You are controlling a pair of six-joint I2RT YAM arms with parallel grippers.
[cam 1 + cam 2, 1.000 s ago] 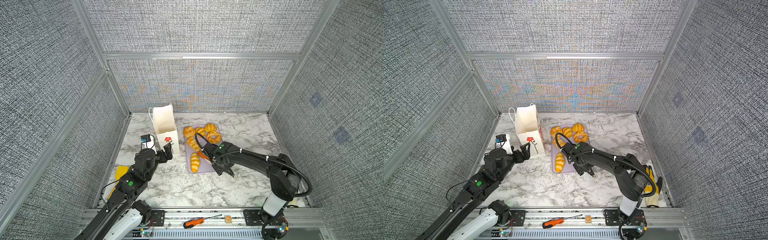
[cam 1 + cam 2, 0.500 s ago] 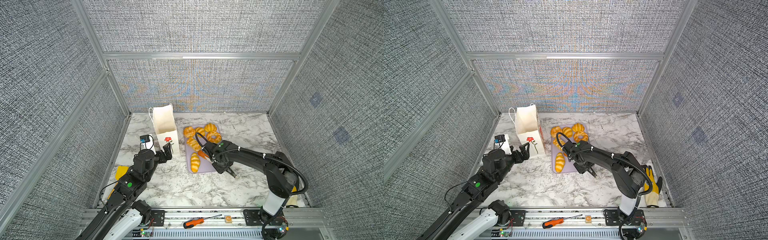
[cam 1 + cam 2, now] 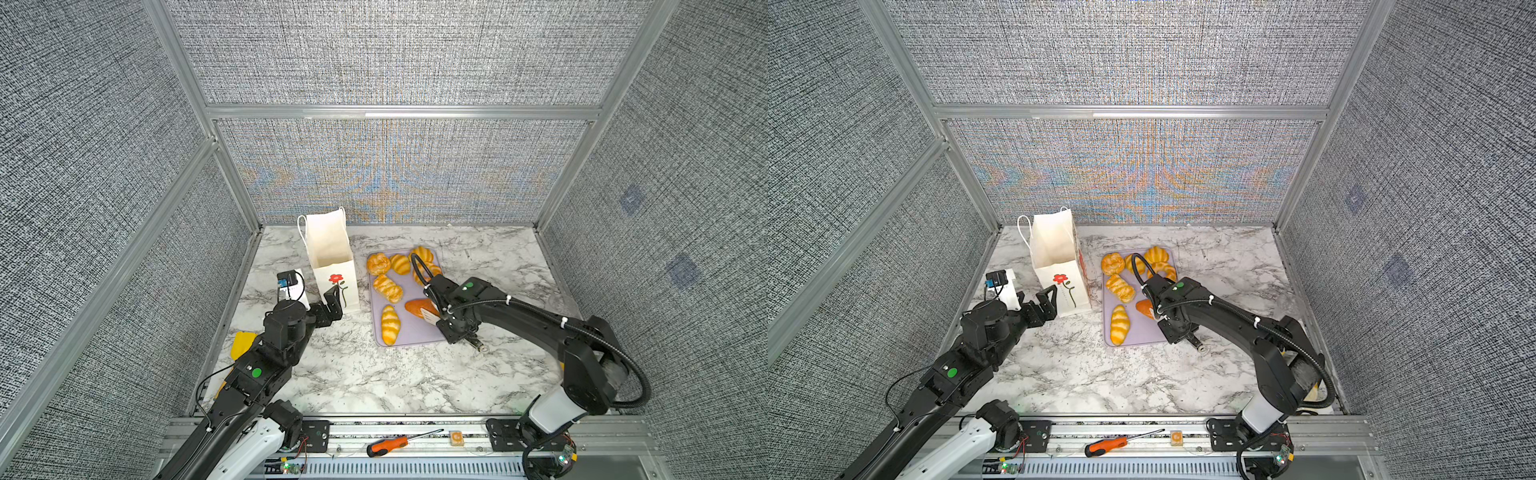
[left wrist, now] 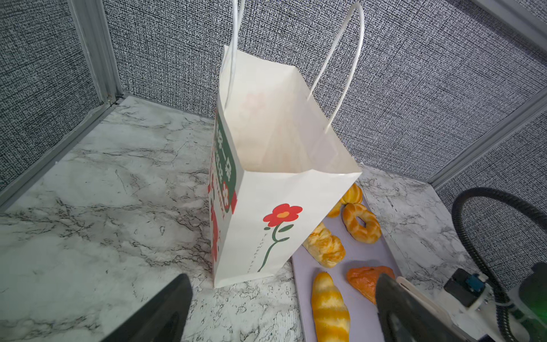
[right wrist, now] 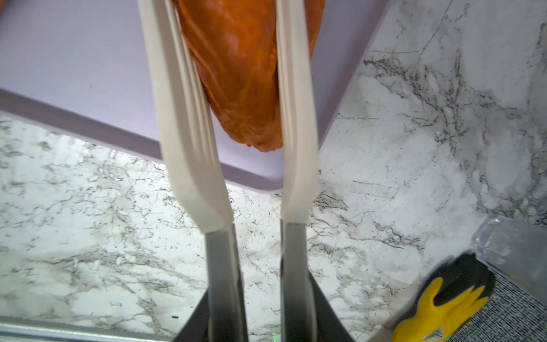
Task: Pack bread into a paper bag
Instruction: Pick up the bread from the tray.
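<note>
Only the right wrist view shows the grip up close: the right gripper (image 3: 430, 314) presses its white fingers (image 5: 183, 118) on both sides of the orange-brown bread (image 5: 239, 74), over the lilac tray (image 5: 74, 59) near its corner. The left wrist view shows the paper bag (image 4: 296, 189) standing open beside the tray. The left gripper (image 4: 281, 278) is spread wide, just in front of the bag.

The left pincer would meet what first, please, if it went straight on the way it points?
Probably the paper bag: its lower, flowered face stands straight ahead of the open left pincer, though the gap between them is hard to judge.
</note>
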